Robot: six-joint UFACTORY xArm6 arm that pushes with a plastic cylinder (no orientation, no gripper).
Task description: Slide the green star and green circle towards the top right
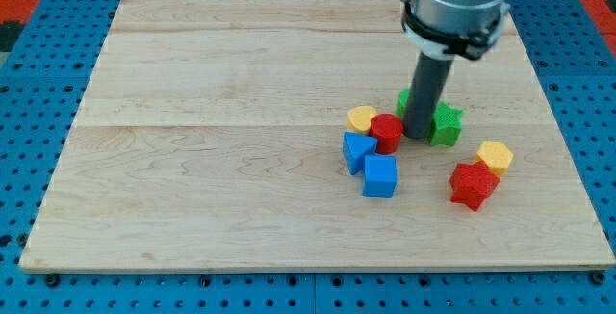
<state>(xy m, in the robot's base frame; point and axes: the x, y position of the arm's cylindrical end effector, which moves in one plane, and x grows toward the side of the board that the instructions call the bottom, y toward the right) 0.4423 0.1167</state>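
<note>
The green star (pixel 446 123) sits right of centre on the wooden board (pixel 212 160), just right of my tip (pixel 418 137), which looks to be touching it. The green circle (pixel 405 99) is mostly hidden behind my rod, on the far side, only a sliver showing at the rod's left. I have no claw to spread or pinch, only this bare rod, so there is no grip to report. Just left of my tip stands a red cylinder (pixel 388 132), with a yellow block (pixel 362 117) beyond it. I judge I am still gathering the two greens. Next, I should get to their near left side and push them far and right together, without dragging the red cylinder along.
</note>
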